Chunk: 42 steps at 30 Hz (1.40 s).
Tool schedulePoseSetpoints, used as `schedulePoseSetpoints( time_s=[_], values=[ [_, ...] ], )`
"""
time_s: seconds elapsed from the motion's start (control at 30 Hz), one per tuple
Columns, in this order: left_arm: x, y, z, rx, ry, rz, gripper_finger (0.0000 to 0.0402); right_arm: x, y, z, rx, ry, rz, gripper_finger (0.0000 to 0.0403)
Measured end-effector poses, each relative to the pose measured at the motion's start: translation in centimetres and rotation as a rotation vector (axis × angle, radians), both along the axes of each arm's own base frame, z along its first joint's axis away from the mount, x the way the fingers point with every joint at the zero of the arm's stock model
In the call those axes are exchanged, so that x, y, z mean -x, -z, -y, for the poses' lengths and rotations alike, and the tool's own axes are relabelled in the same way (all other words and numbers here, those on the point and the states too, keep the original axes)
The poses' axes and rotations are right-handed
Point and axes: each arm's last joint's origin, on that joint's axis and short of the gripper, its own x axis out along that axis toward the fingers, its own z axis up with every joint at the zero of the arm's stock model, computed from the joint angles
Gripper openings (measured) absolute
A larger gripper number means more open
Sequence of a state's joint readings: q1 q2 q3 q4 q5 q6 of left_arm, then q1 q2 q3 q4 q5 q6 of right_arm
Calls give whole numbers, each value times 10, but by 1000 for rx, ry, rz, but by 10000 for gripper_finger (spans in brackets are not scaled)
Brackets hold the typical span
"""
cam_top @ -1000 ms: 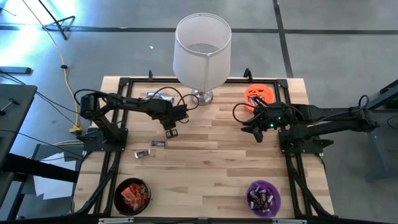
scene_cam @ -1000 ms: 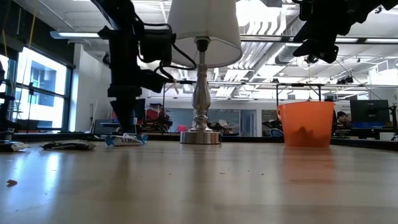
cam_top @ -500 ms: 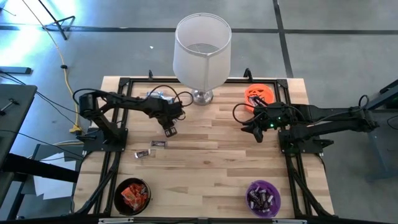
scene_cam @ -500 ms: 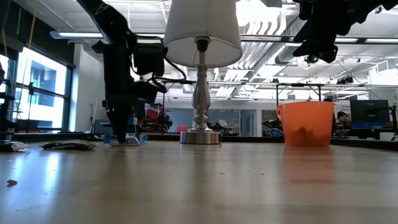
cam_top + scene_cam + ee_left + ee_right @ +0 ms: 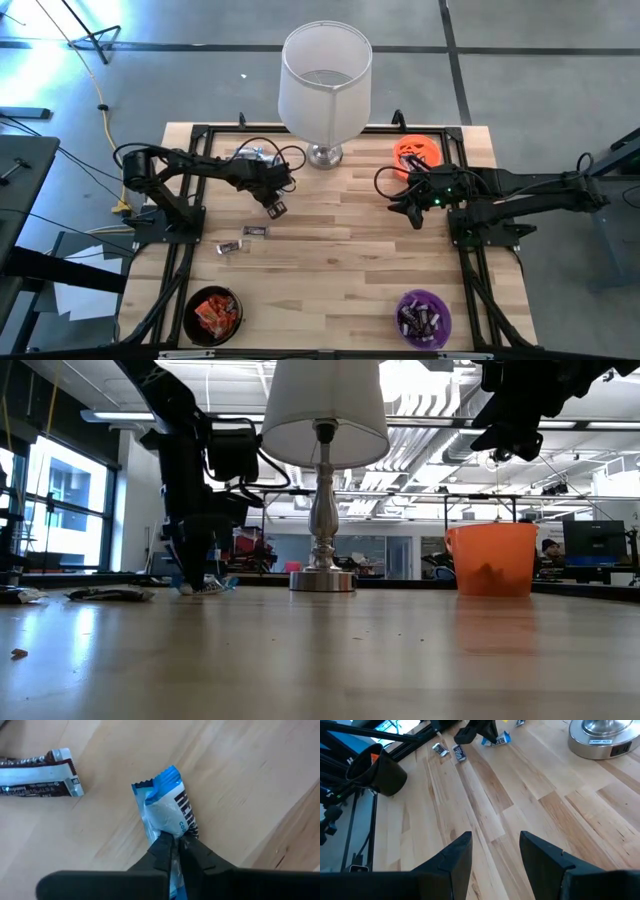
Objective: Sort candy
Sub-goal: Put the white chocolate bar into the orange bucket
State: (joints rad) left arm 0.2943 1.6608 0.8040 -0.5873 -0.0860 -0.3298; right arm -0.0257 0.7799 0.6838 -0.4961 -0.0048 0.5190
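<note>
Counts. Three small bowls are seen on the pale plank table [image 5: 340,260]: a black bowl [image 5: 190,303] at the near left corner, a purple bowl [image 5: 402,302] at the near right, an orange bowl [image 5: 432,146] at the far right. One lamp [image 5: 325,75] stands at the far middle. Three loose candies are counted on the left half in the high view: a blue-white candy [image 5: 165,807] under the left gripper, a dark brown bar [image 5: 256,231], and a second wrapped bar [image 5: 231,247] just beside it. A further wrapper or two lies near the lamp base; the count there cannot be told.

Containers. The black bowl holds orange-red wrapped pieces [image 5: 213,314]. The purple bowl holds dark and silvery pieces [image 5: 422,319]. The contents of the orange bowl cannot be made out.

Materials. The table is of light wooden strips with visible grain. The lamp has a white drum shade and a polished metal base [image 5: 604,739]. Wrappers are crinkled foil with serrated ends.

Tools. The left gripper [image 5: 175,845] is down at the table, left of the lamp base, its fingers pinched narrow on the middle of the blue-white candy, which lies on the wood. The right gripper [image 5: 495,851] is held above the table near the orange bowl, fingers partly open and holding nothing.
</note>
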Motion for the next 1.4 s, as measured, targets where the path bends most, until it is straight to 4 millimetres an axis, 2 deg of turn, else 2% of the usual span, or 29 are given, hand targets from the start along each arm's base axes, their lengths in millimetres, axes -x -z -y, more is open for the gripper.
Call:
schedulePoseSetpoints(
  time_s=[0.17, 0.3, 0.57, 0.67, 0.87, 1.07, 1.27, 1.4],
  values=[
    [0, -3, 1, 2, -32, 11, 3, 0, 0, 0, 0, 0, 0, 161],
    [-4, -17, 6, -18, -33, 49, 1, 0, 0, 1, 11, 16, -1, 161],
    [-11, -65, 24, -59, -35, 250, 1, 0, 0, 3, 40, 80, -1, 161],
    [-17, -88, 37, -87, -31, 396, 1, -3, 1, 4, 55, 122, 0, 161],
    [-30, -133, 71, -179, 28, 719, 1, -29, -7, 1, 71, 65, 161, 161],
    [-38, -165, 104, -394, 51, 865, 1, -59, -15, -11, 93, -28, 372, 161],
    [-38, -179, 126, -534, -5, 964, 1, -87, -15, -22, 104, -65, 539, 161],
    [-40, -187, 137, -555, -3, 1044, 0, -103, -10, -25, 101, -69, 612, 161]
  ],
)
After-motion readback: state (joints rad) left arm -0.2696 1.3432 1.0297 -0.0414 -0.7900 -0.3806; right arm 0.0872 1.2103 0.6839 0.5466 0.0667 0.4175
